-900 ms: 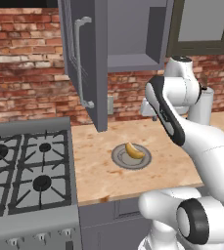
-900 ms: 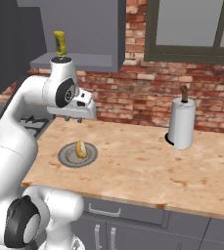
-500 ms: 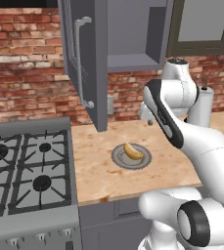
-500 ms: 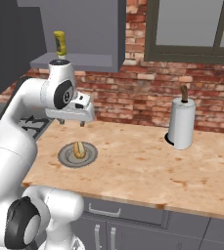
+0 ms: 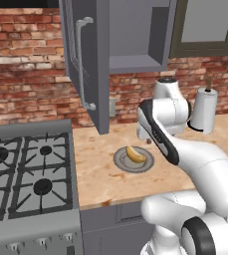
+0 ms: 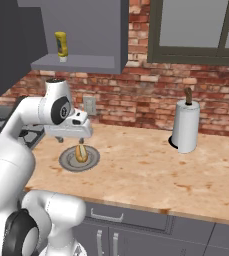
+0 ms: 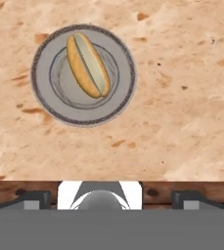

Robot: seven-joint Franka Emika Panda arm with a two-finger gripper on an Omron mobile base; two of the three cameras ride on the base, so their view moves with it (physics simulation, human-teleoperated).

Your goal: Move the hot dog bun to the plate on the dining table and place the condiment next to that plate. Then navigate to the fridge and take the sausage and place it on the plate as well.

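Fingers (image 7: 111,197) spreading wide, gripping nothing | hot dog bun (image 7: 88,65) lying in grey dish (image 7: 118,100) on tabletop (image 7: 182,97), at 11 o'clock from fingers | long axis running 11-to-5

I am looking at a pale speckled wood counter (image 5: 100,174) running beside the grey gas stove. A small round grey dish with a ringed rim (image 7: 52,105) is sitting directly on it, and a white paper towel roll on a dark upright holder (image 6: 185,126) is standing on it well apart, near the brick wall.
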